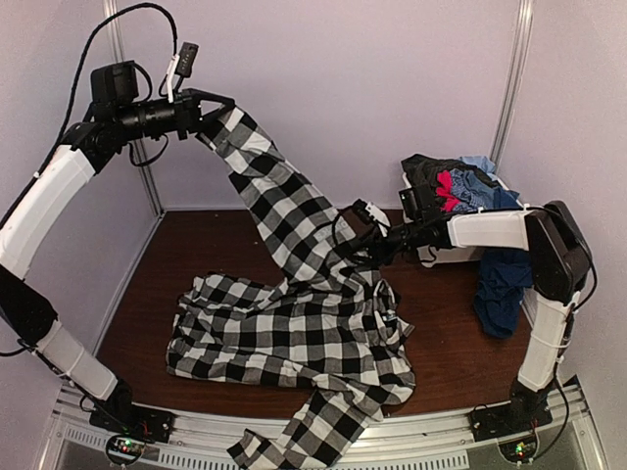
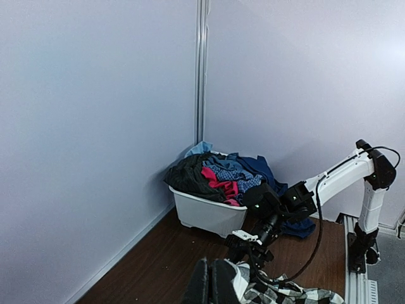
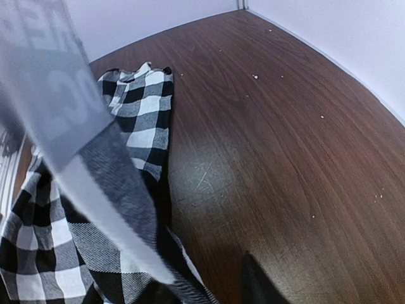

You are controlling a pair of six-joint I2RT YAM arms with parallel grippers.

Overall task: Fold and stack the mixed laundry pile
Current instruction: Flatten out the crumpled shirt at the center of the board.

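From above: the shirt (image 1: 294, 323) is soft, light and floppy. It is best grabbed at an edge or corner, not the middle. The left pincer (image 1: 217, 110) is up high, squeezed tight on one end. The rest hangs down onto the table (image 1: 441, 333). The right pincer (image 1: 361, 227) is at the hanging part. The pile (image 1: 460, 181) sits far right.

Left wrist: its fingers (image 2: 204, 285) are pressed together. The bin (image 2: 202, 215) is beyond.

Right wrist: blurry cloth is right up close. This pincer is partly open and still closing, so it does not grip anything yet.
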